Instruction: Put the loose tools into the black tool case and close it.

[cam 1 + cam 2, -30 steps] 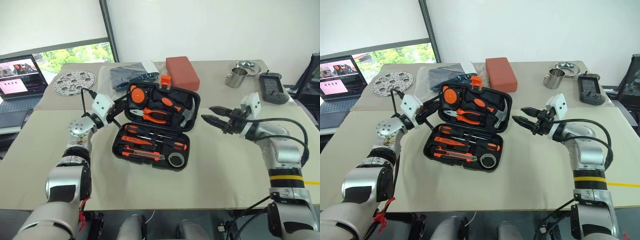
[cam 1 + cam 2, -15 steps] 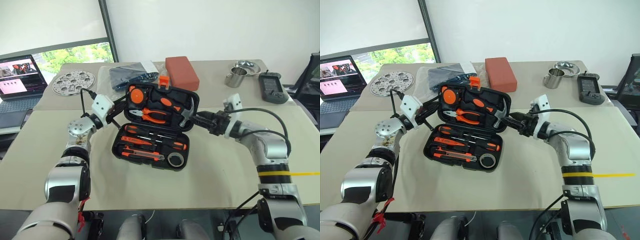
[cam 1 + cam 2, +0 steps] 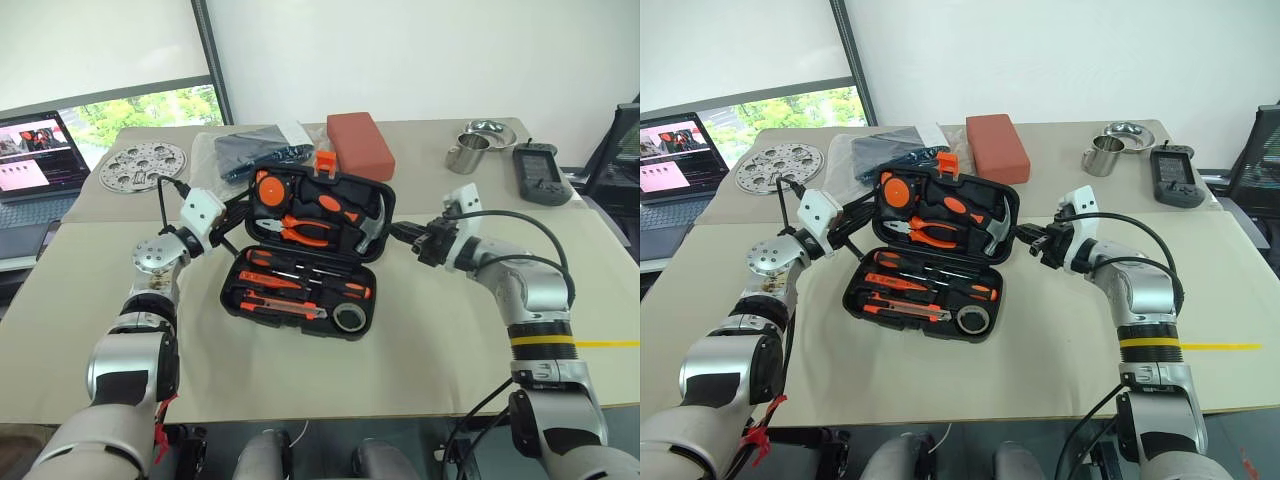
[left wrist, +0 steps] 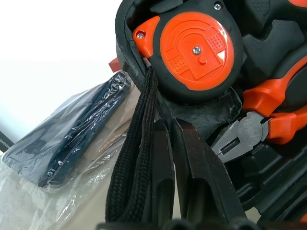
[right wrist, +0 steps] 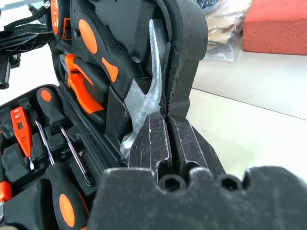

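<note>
From above, the black tool case [image 3: 310, 255] lies open mid-table with both grippers at its raised lid, while the wrist cameras reveal the left gripper [image 4: 171, 139] and right gripper [image 5: 165, 132] pinching its edges.

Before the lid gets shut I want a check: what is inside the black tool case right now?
The black tool case lies open: screwdrivers, a utility knife and a tape roll in its base; a tape measure, pliers and a hammer in its lid. Underneath them is hidden.
</note>
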